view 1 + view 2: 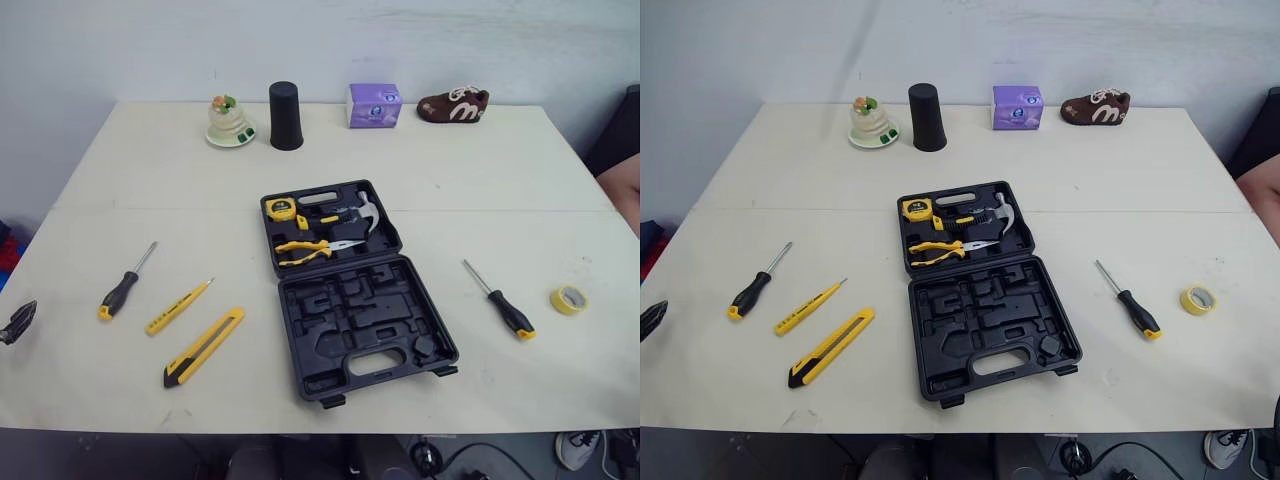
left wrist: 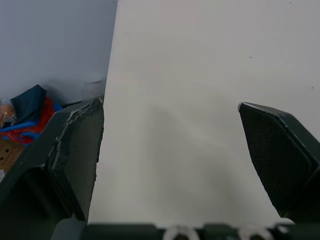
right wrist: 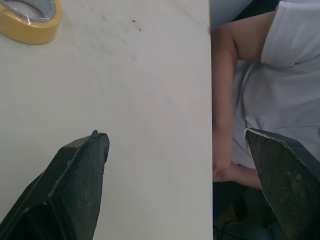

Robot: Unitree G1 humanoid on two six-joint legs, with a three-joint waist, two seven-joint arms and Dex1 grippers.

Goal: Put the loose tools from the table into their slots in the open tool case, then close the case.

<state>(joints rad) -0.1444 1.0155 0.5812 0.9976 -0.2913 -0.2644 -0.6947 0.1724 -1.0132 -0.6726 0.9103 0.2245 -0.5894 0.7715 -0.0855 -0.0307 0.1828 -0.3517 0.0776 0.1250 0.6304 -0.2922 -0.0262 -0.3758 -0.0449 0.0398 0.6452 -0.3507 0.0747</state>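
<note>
The black tool case point(image 1: 352, 290) lies open mid-table. Its far half holds a tape measure point(image 1: 280, 209), pliers point(image 1: 305, 250) and a hammer point(image 1: 362, 215); its near half shows bare slots. To its left lie a black-handled screwdriver point(image 1: 122, 288), a slim yellow screwdriver point(image 1: 177, 307) and a yellow utility knife point(image 1: 204, 346). On the right are another screwdriver point(image 1: 503, 303) and a yellow tape roll point(image 1: 568, 299). My left gripper point(image 2: 170, 104) is open over the table's left edge, holding nothing. My right gripper point(image 3: 175, 133) is open at the right edge, near the tape roll point(image 3: 27, 17).
Along the back of the table point(image 1: 140, 190) stand a small ornament on a dish point(image 1: 229, 122), a black cup point(image 1: 285, 116), a purple box point(image 1: 374, 105) and a brown shoe-shaped item point(image 1: 453, 104). A person point(image 3: 260, 75) in white sits just beyond the right edge.
</note>
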